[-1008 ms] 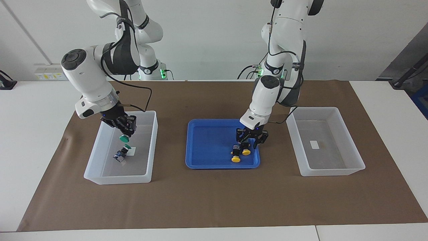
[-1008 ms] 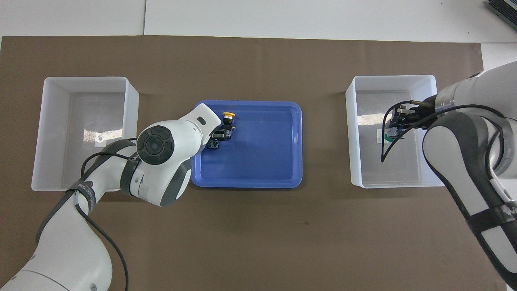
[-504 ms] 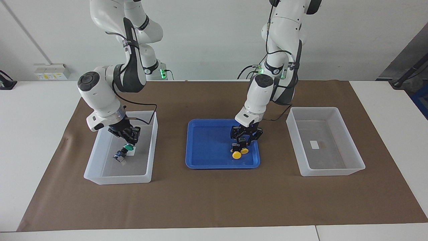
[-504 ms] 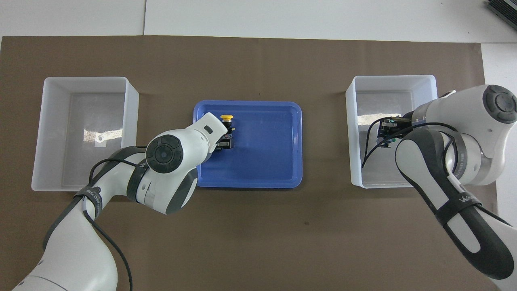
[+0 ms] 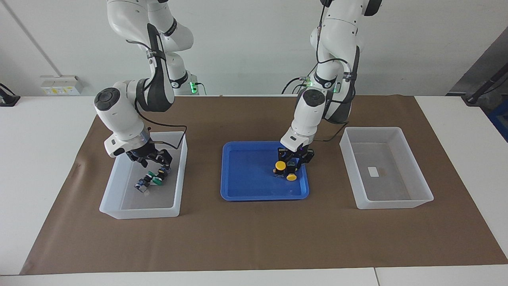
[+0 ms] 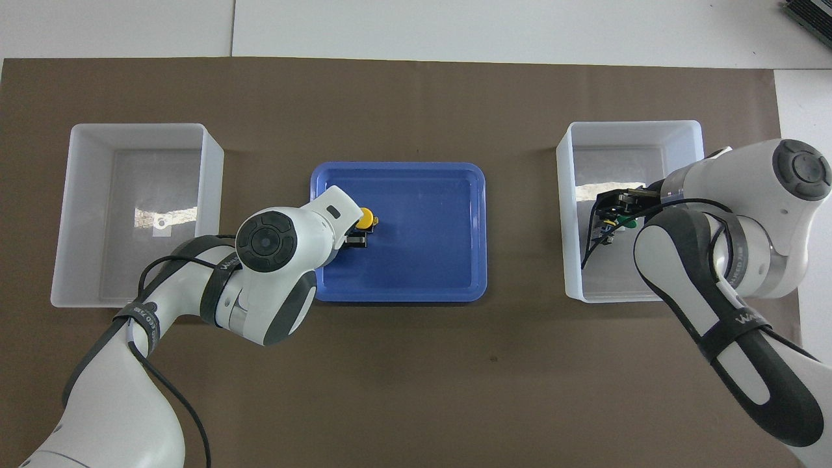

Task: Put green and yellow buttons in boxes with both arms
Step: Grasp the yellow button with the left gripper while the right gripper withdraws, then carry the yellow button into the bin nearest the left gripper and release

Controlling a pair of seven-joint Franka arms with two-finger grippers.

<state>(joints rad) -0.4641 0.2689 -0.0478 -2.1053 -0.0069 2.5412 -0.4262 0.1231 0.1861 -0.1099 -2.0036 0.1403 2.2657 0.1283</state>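
- the right gripper [image 5: 152, 159] is low inside the box [image 5: 119, 198] at the right arm's end of the table, its fingers spread apart with nothing between them.
- two green buttons lie on the floor of that box just under the gripper: one green button [image 5: 159, 179] right below the fingertips, the second green button [image 5: 147, 176] touching or almost touching it, lying on its side.
- in the overhead view the right gripper [image 6: 611, 214] covers most of both, and only a bit of green cap shows.
- the left gripper [image 5: 294, 161] is down in the blue tray [image 5: 246, 190], at the middle of the side toward the left arm's end.
- its fingers are part open at a yellow button [image 5: 280, 166], tipped so the round cap faces the camera across the table; i cannot tell whether it is off the tray floor.
- another yellow button [image 5: 292, 177] lies in the tray just beside the tipped one, a little farther from the robots.
- the other box [image 5: 416, 198], at the left arm's end, holds only a small white label [image 5: 373, 171].
- a brown mat [image 5: 254, 238] lies under both boxes and the tray.
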